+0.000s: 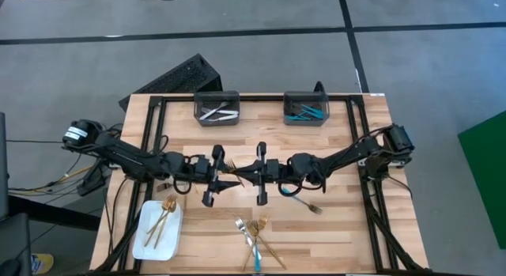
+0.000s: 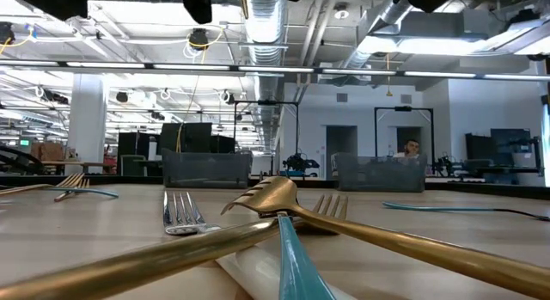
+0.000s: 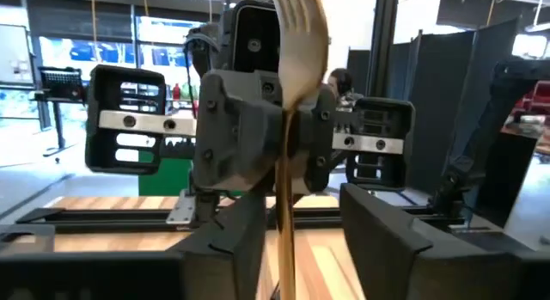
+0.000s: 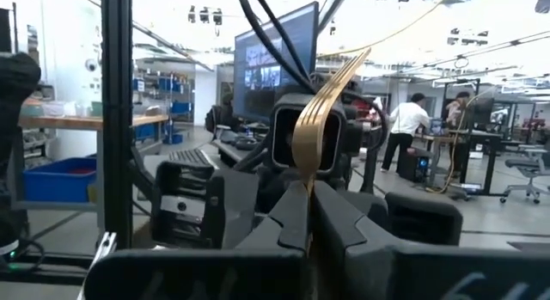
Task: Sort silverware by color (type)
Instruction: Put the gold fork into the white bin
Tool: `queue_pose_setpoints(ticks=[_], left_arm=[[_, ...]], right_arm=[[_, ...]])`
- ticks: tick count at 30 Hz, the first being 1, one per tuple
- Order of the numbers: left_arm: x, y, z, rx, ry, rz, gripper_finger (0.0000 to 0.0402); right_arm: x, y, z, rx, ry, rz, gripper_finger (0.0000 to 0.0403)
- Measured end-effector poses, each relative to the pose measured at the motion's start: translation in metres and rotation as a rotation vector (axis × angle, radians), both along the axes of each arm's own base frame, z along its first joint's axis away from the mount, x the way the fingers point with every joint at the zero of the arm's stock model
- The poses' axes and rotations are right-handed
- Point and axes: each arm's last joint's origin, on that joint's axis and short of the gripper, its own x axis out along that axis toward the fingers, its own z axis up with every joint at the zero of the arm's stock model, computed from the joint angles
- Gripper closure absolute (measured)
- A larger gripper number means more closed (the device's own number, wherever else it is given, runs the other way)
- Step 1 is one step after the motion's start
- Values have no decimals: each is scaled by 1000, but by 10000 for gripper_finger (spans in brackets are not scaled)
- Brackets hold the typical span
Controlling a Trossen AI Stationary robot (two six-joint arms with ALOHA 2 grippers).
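A gold fork [image 4: 322, 119] stands upright with its tines up between my two grippers, which face each other over the middle of the table. My right gripper [image 4: 308, 197] [image 1: 247, 175] is shut on it. My left gripper [image 3: 301, 201] [image 1: 224, 181] is open, one finger on each side of the fork's handle [image 3: 284, 240]; I cannot tell whether a finger touches it. More silverware lies in a mixed pile [image 1: 254, 232] at the near edge. Gold forks [image 1: 162, 217] lie in the white tray [image 1: 146, 243]. One fork [image 1: 307, 204] lies under my right arm. My right gripper pinches the gold fork by its handle just below the neck [image 4: 308, 184], between its two fingers. The fingers come level from the table's right side and lie across the handle. The fork is lifted clear of the table and upright, tines up.
Two dark grey bins stand at the far edge: the left one [image 1: 217, 108] holds silver pieces, the right one [image 1: 306, 110] turquoise-handled ones. In the low view, gold forks [image 2: 275, 201], a silver fork [image 2: 180, 216] and a turquoise handle [image 2: 296, 266] lie close to the camera.
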Motion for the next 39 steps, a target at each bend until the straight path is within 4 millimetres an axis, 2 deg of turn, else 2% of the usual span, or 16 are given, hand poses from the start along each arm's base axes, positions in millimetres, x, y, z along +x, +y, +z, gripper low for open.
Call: queue_pose_setpoints(ticks=[5,8,11,14,17,20,23,27,32,39], left_arm=[[3,-1,-2,9,24,-6,344],[-1,0,-3,9,85,-6,390],[-10,-2,-8,-46,227,12,391],[-30,-12,-14,-135,413,61,395],[-61,-24,-17,-288,576,83,397],[-96,-39,-9,-466,648,44,398],[-127,-49,-7,-577,689,31,399],[-160,-57,-9,-674,747,20,399],[-185,-61,-25,-731,868,91,399],[-197,-64,-45,-737,1091,208,395]], right_arm=[[-1,4,-1,14,12,16,379],[-1,7,-3,12,33,22,358],[-1,7,-3,7,33,-4,325],[-1,5,-5,23,47,-73,293],[-2,2,-3,57,46,-194,267],[0,-3,-9,55,105,-279,249],[2,-11,-15,61,154,-313,242],[5,-23,-20,104,197,-338,243],[6,-32,-26,140,253,-358,246],[6,-33,-31,141,298,-362,246]])
